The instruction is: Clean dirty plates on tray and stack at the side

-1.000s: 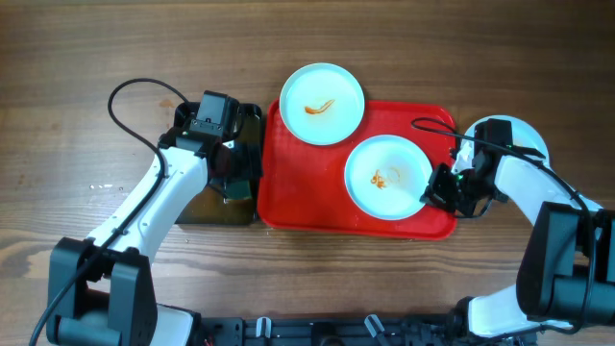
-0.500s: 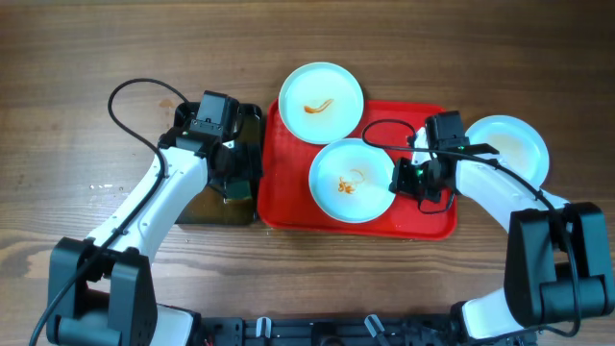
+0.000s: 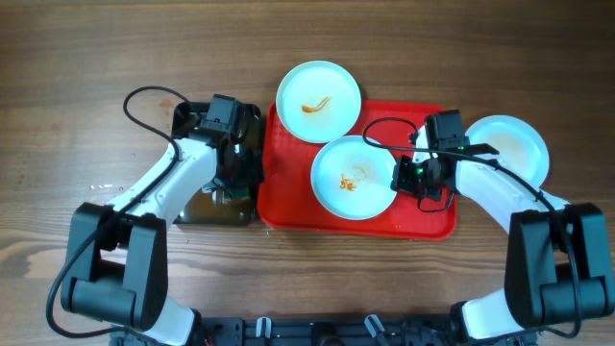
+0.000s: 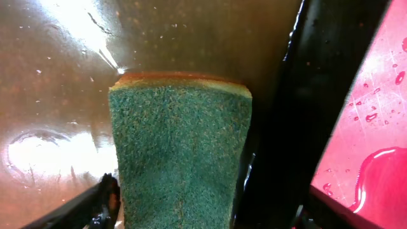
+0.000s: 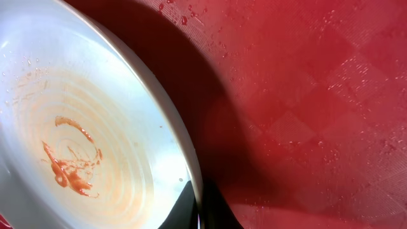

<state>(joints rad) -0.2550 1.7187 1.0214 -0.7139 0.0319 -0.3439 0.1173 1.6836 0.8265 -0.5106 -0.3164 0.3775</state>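
The red tray [image 3: 288,204] lies mid-table. A smeared plate [image 3: 319,101] overlaps its far edge. A second plate [image 3: 352,179] with orange-brown sauce lies in the tray's middle; my right gripper [image 3: 401,179] is shut on its right rim. In the right wrist view the fingers [image 5: 188,208] pinch that plate's rim [image 5: 82,140] above the tray [image 5: 305,95]. A third plate [image 3: 509,146] rests on the table right of the tray, partly under my right arm. My left gripper [image 3: 233,183] is over the black tub, shut on a green sponge [image 4: 181,152].
The black tub [image 3: 197,207] stands against the tray's left side and holds brownish water [image 4: 57,95]. Its dark wall [image 4: 299,95] separates the sponge from the tray edge [image 4: 375,127]. Water drops lie on the tray. A black cable [image 3: 144,96] loops behind the left arm.
My right gripper has dragged the sauce-marked plate leftward to the tray's middle, uncovering the third plate on the table. My left arm has shifted slightly right over the tub.
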